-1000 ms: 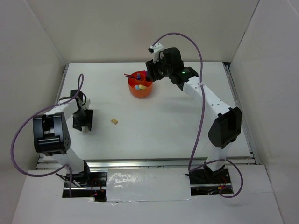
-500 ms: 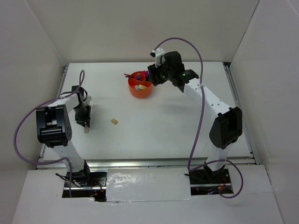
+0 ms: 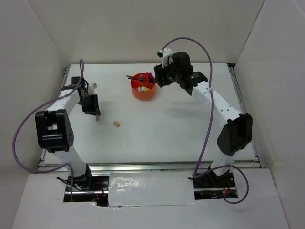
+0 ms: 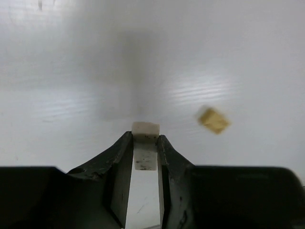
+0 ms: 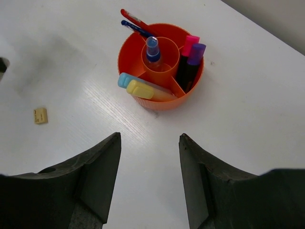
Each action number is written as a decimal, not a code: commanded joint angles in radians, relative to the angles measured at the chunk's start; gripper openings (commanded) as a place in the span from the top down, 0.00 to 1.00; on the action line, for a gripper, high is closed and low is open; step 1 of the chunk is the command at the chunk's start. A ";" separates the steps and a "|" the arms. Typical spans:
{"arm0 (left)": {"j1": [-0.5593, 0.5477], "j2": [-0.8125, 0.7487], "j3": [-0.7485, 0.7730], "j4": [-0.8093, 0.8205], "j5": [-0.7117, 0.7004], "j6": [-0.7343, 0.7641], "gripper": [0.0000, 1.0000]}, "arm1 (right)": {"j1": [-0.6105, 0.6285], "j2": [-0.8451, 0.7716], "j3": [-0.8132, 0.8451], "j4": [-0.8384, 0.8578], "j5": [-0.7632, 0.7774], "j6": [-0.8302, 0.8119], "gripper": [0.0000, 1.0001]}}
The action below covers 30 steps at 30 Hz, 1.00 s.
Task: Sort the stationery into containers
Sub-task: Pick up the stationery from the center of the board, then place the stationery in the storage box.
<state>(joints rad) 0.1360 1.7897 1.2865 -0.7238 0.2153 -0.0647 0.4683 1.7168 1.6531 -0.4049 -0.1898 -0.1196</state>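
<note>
The orange pot (image 3: 143, 88) stands at the back middle of the table and shows in the right wrist view (image 5: 164, 98). It holds a blue-capped bottle (image 5: 152, 47) in its central tube, a pink-black highlighter (image 5: 187, 50), a purple-black marker (image 5: 194, 56), red and blue pens (image 5: 133, 21), a yellow stick (image 5: 140, 89) and a blue strip (image 5: 125, 79). My left gripper (image 4: 145, 138) is shut on a pale eraser (image 4: 145, 150), above the table at the left (image 3: 94, 111). A tan eraser (image 3: 116, 124) lies loose on the table, also in the left wrist view (image 4: 213, 119). My right gripper (image 5: 149, 138) is open and empty beside the pot.
White walls close in the table on three sides. A metal rail runs along the left edge (image 3: 63, 86) and the right edge (image 3: 240, 102). The arm bases sit at the near edge.
My left gripper has moved away from the near left toward the back and right, with the pale eraser in it. My right gripper has stayed to the right of the pot.
</note>
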 commanded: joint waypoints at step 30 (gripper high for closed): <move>-0.360 0.157 0.264 0.994 0.127 -0.300 1.00 | -0.135 -0.169 -0.164 0.044 -0.063 0.103 0.39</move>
<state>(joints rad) -0.2134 1.9297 1.5429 0.1757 0.3527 -0.3477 0.3424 1.5909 1.4921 -0.3862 -0.2298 -0.0288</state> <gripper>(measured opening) 0.356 0.605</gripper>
